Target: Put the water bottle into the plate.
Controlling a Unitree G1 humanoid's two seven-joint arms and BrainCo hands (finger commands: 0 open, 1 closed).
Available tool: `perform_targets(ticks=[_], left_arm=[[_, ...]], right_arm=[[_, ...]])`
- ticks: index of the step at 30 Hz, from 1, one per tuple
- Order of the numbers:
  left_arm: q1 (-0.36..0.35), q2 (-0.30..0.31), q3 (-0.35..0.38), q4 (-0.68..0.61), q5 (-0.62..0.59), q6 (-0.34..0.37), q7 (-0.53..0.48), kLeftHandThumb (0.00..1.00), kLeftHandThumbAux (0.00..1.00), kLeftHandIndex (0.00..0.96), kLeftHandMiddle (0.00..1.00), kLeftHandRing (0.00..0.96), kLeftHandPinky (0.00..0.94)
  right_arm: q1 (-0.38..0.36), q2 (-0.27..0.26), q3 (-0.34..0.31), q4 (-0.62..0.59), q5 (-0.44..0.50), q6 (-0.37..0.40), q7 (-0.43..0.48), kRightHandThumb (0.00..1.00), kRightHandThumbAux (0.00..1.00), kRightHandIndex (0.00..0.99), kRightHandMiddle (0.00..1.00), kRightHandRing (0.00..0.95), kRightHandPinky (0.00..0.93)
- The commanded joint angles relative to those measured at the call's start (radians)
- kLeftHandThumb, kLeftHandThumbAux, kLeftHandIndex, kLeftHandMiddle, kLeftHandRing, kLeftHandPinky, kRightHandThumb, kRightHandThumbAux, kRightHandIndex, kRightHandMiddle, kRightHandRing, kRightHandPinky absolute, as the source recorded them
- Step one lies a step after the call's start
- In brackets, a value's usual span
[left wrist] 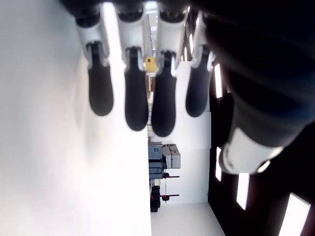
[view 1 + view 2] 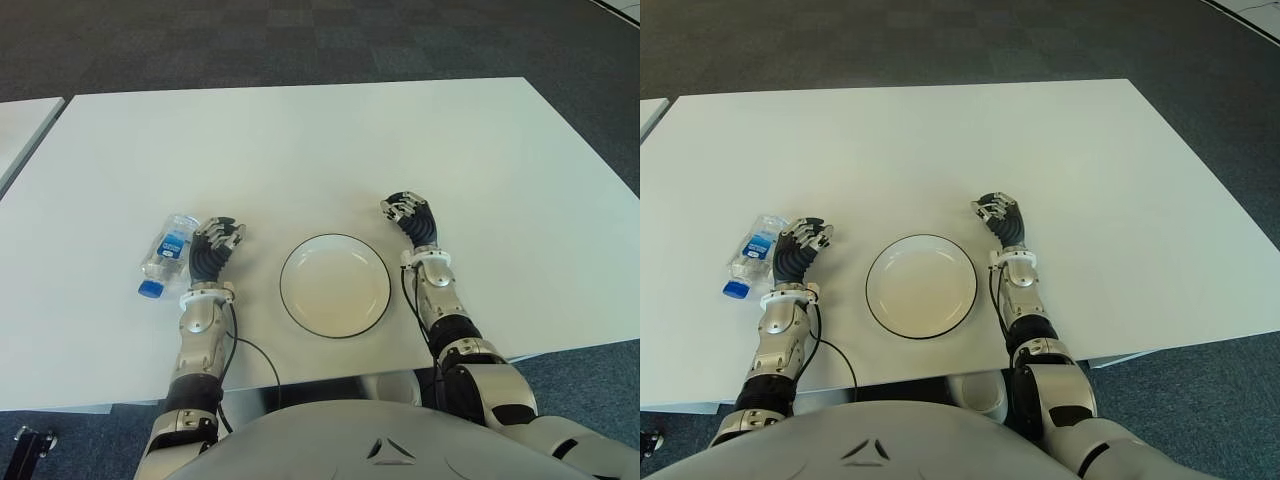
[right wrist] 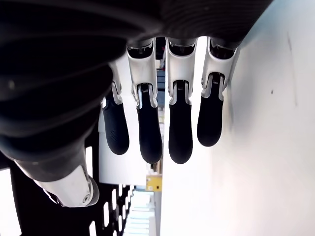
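Bottle [image 2: 167, 253] first, at the far left: it lies on its side on the white table [image 2: 300, 140], blue cap toward the robot and clear body pointing away, label facing up. It is outside the plate, with the left hand between the two.

Just beside the bottle, on its right, is the left hand [image 2: 213, 250]. Its own wrist view shows the fingers [image 1: 135, 98] hanging straight and loosely apart, with nothing between them and the thumb. From the eye views the hand looks close to the bottle's side, but I cannot tell whether it touches it; it has no hold on it in any case.

Next comes the plate [image 2: 378, 300], white with a dark rim, round and bare, sitting near the table's front edge about midway between the two hands.

At the right of the plate, a little farther up the table, is the right hand [image 2: 410, 215]. Its wrist view shows the fingers [image 3: 147, 132] relaxed and separated, holding nothing. It seems idle.

By my reading, the task is barely begun. Nothing is grasped and nothing is in the plate. What is left is everything that counts: the left hand must close around the bottle, lift it, carry it rightward over the rim and set it down inside.
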Motion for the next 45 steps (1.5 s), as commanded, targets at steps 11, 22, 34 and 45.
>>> perform_targets(ticks=[11, 22, 34, 45], left_arm=[[0.008, -0.005, -0.002, 0.053, -0.003, 0.017, -0.002, 0.706, 0.715, 0.43, 0.543, 0.509, 0.491], [0.0, -0.001, -0.001, 0.079, 0.0, -0.003, -0.001, 0.705, 0.716, 0.43, 0.532, 0.504, 0.486], [0.009, 0.004, -0.005, 0.077, 0.007, -0.034, -0.005, 0.703, 0.717, 0.43, 0.529, 0.499, 0.484], [0.16, -0.01, -0.072, -0.305, 0.313, -0.081, 0.16, 0.702, 0.717, 0.43, 0.542, 0.515, 0.5]], right_arm=[[0.036, 0.011, -0.02, 0.043, 0.029, 0.006, 0.029, 0.709, 0.732, 0.427, 0.476, 0.486, 0.521], [0.044, 0.015, -0.02, 0.027, 0.027, -0.009, 0.028, 0.708, 0.732, 0.427, 0.481, 0.492, 0.531], [0.067, 0.013, -0.013, 0.007, 0.021, -0.056, 0.045, 0.71, 0.731, 0.43, 0.485, 0.5, 0.531], [0.08, 0.004, -0.013, 0.016, 0.019, -0.063, 0.049, 0.711, 0.732, 0.429, 0.485, 0.489, 0.511]])
